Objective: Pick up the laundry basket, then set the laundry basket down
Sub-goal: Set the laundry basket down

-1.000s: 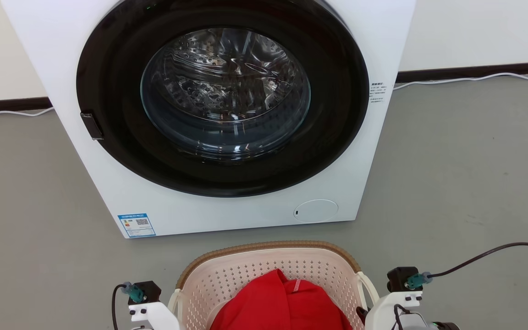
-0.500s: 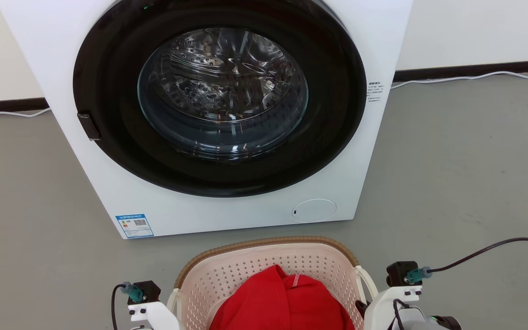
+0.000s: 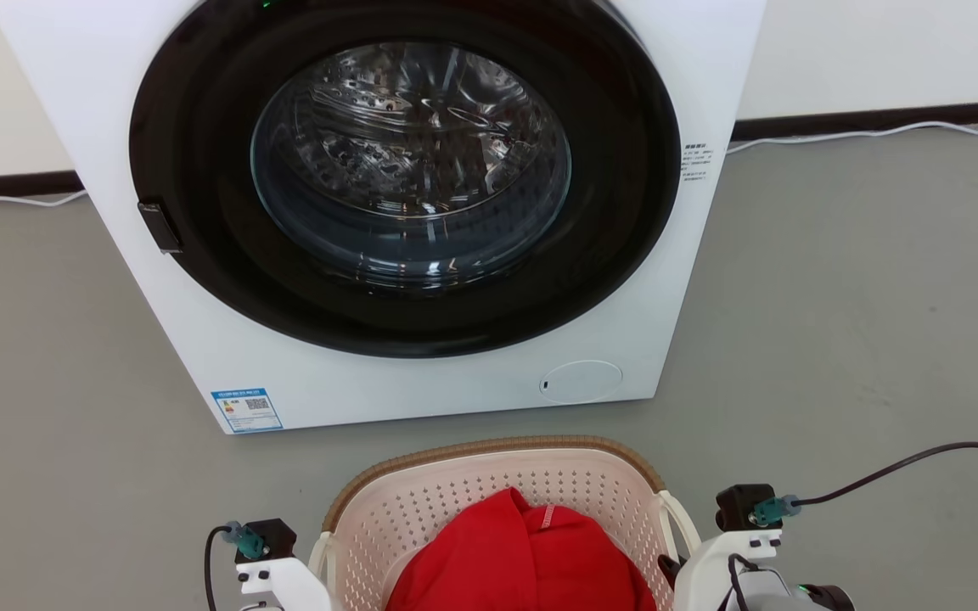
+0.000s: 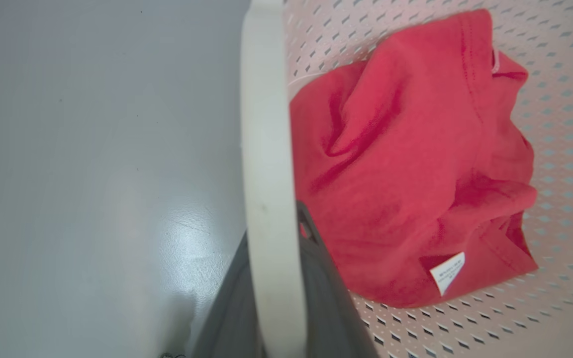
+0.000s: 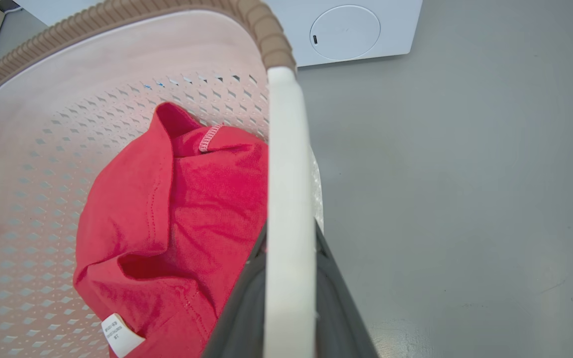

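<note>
**Both handles clamped, view easing toward the washer**

Holds the basket [image 3: 421, 518] at 6 o'clock in the head view, just short of the washer [image 3: 421, 390] at 12. Clamps the left tool [image 4: 272, 226] on the left handle [image 4: 265, 124], one dark finger on each side of the white bar. Clamps the right tool [image 5: 290, 233] on the right handle [image 5: 286, 149] the same way. Carries a red garment [image 3: 523, 560] inside. Cannot tell whether the base is off the floor [image 3: 837, 297].

Against the earlier frame, finds washer and basket rim both slightly nearer 12. Takes that as a camera move, probably a lean or roll forward, not a slip of the basket. Keeps both grips as they were. Reads as mid-carry, with the setting down not yet done.
</note>
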Controlling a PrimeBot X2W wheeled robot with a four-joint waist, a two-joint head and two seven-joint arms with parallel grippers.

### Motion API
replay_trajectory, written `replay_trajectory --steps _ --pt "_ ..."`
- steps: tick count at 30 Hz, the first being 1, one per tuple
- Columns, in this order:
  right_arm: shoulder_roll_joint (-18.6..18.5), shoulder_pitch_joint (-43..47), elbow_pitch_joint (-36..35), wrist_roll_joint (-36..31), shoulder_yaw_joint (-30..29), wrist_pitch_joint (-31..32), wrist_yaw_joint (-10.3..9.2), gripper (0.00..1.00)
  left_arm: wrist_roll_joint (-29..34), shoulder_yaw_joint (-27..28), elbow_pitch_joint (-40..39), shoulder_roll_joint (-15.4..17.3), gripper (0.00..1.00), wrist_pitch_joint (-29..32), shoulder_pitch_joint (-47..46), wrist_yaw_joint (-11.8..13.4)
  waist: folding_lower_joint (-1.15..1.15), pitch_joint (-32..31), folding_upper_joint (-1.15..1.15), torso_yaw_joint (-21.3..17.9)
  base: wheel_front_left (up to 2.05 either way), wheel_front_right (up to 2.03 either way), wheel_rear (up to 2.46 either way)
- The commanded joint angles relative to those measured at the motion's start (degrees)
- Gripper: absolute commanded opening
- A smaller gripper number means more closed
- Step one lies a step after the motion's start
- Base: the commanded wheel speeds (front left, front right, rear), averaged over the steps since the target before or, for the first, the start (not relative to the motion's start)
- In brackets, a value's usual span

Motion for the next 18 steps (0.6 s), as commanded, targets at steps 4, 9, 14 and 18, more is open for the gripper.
replay_trajectory --steps 4,9,14,18 --pt "1.55 -2.43 -1.37 0.45 0.33 -1.54 1.01 0.0 -0.32 1.29 -1.77 0.53 0.0 -1.47 -2.96 -0.68 0.0 1.15 0.0 0.01 0.0 0.0 0.0" --pt "1.55 -3.92 -1.43 0.7 0.43 -3.29 1.01 0.0 0.65 1.23 -3.33 2.29 0.0 -2.99 -4.44 -0.68 0.0 4.34 0.0 0.22 0.0 0.0 0.0" --pt "1.55 -5.8 -1.57 1.01 0.52 -5.56 1.01 0.0 1.17 1.38 -5.73 5.22 0.0 -4.63 -6.45 -0.68 0.0 8.6 0.0 0.33 0.0 0.0 0.0" --pt "1.55 -7.55 -1.95 1.46 0.59 -7.37 1.01 0.0 1.69 1.46 -8.03 7.7 0.0 -6.07 -8.22 -0.68 0.0 12.26 0.0 0.45 0.0 0.0 0.0"
